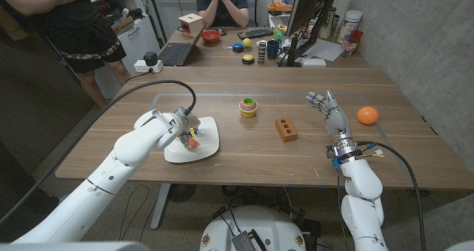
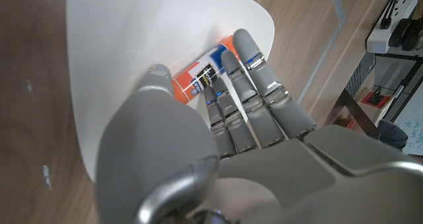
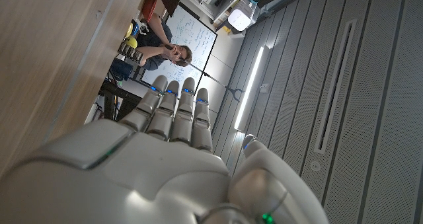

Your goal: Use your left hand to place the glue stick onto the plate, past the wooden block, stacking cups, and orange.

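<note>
Plate (image 1: 209, 144) sits near the table's (image 1: 244, 158) front edge, with bare wood between it and the cups (image 1: 248, 106) and block (image 1: 286, 129). My left hand (image 1: 183, 129) has let go of the glue stick (image 2: 201, 75) on the plate: orange body, white-blue label. My right hand (image 1: 329, 110) holds nothing, fingers straight, near the orange (image 1: 367, 115).

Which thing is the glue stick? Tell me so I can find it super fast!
Look at the wooden table, then at the white plate on the robot's left side. The glue stick lies on that plate, just under the left hand. It is a small orange tube with a blue and white label, unlike the round orange far across the table.
</note>
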Robot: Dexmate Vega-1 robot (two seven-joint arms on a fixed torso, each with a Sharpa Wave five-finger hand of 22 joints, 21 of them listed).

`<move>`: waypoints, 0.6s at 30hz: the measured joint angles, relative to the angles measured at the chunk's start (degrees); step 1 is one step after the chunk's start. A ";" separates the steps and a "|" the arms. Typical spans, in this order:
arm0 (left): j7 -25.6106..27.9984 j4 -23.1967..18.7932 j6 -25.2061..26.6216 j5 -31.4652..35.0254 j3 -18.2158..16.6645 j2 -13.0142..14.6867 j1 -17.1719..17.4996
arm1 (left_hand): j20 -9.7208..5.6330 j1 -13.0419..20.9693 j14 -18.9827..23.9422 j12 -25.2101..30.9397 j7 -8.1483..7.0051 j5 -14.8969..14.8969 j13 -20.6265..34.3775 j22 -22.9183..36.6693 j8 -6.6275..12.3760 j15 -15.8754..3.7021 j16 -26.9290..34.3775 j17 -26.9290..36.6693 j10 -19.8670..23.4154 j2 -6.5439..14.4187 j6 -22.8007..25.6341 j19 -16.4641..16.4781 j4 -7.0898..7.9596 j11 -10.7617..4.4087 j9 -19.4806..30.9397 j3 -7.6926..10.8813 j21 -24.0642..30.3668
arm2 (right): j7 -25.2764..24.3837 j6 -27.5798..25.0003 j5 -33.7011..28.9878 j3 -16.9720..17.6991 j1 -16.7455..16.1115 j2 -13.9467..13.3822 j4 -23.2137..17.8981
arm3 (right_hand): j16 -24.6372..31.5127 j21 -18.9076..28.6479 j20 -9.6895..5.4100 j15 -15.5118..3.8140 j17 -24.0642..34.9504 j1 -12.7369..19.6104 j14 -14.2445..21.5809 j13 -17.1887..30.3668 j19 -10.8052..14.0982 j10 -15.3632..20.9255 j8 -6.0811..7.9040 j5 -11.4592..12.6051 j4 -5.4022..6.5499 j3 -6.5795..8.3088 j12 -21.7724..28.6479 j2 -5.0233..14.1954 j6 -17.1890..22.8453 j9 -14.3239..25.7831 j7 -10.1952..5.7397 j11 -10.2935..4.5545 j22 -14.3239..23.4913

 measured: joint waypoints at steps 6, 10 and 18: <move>0.38 -1.01 0.30 0.83 -0.44 0.01 0.06 | 0.28 0.00 -0.31 0.00 -0.30 0.22 0.00 0.00 0.00 0.12 0.00 0.20 -0.36 0.00 -0.30 -0.27 0.00 0.14 0.16 -0.49 -0.22 | 0.00 0.02 0.04 -0.01 -0.06 -0.03 0.00 | 0.00 0.00 0.00 0.21 0.00 0.00 0.21 0.00 0.00 0.00 0.00 0.00 0.00 0.00 0.00 0.00 0.00 0.00 0.00 0.00 0.00; 0.46 -1.86 0.51 1.30 -0.88 -0.08 0.09 | 0.28 -0.19 -0.42 0.00 -0.30 0.22 0.00 0.00 0.29 0.02 0.00 0.30 -0.36 0.19 -0.30 -0.27 0.22 0.14 0.16 -0.71 -0.43 | 0.02 0.04 0.20 -0.01 -0.13 -0.07 0.02 | 0.00 0.00 0.00 0.21 0.00 0.00 0.21 0.00 0.00 0.00 0.00 0.00 0.00 0.00 0.00 0.00 0.32 0.00 0.32 0.00 0.00; 0.37 -3.22 0.54 1.96 -1.43 -0.32 0.08 | 0.28 -0.69 -0.90 0.00 -0.50 0.44 0.00 0.00 0.41 0.12 0.34 0.30 -0.38 0.25 -0.71 -0.27 0.37 0.13 0.00 -1.32 -0.65 | 0.21 0.08 0.48 -0.01 -0.14 -0.14 0.19 | 0.00 0.00 0.00 0.20 0.00 0.00 0.21 0.00 -0.01 0.00 0.00 0.00 0.00 0.00 0.00 0.00 0.32 0.00 0.32 -0.01 0.00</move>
